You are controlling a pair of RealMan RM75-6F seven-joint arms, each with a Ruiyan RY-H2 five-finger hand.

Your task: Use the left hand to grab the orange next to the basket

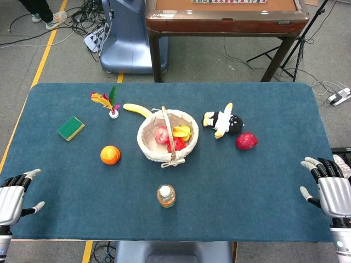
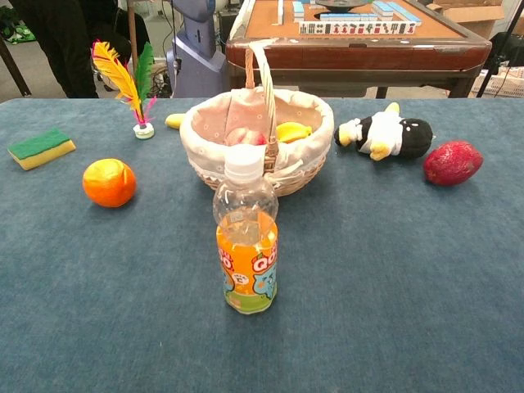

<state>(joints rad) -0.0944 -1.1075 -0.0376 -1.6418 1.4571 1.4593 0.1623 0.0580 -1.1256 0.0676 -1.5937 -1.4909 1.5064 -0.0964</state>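
Tabletop [image 1: 263,186]: blue cloth, carrying everything.
Basket [image 1: 148,143]: centre, holding fruit (probably an apple among them).
Right hand [image 1: 329,189]: parked at the near right edge, fingers spread, empty.
Left hand [image 1: 13,200]: near left corner, fingers apart, holding nothing, well short of its target.
Orange [image 1: 110,155]: alone just left of the basket, free to grasp.

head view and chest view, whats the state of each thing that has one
Left robot hand: open, holding nothing, at the table's near left edge.
Right robot hand: open, holding nothing, at the near right edge.
Round orange fruit: loose on the blue cloth, left of the basket, ungrasped.
Woven lined basket: upright, fruit inside.
Clear plastic juice bottle: upright, capped, partly full.
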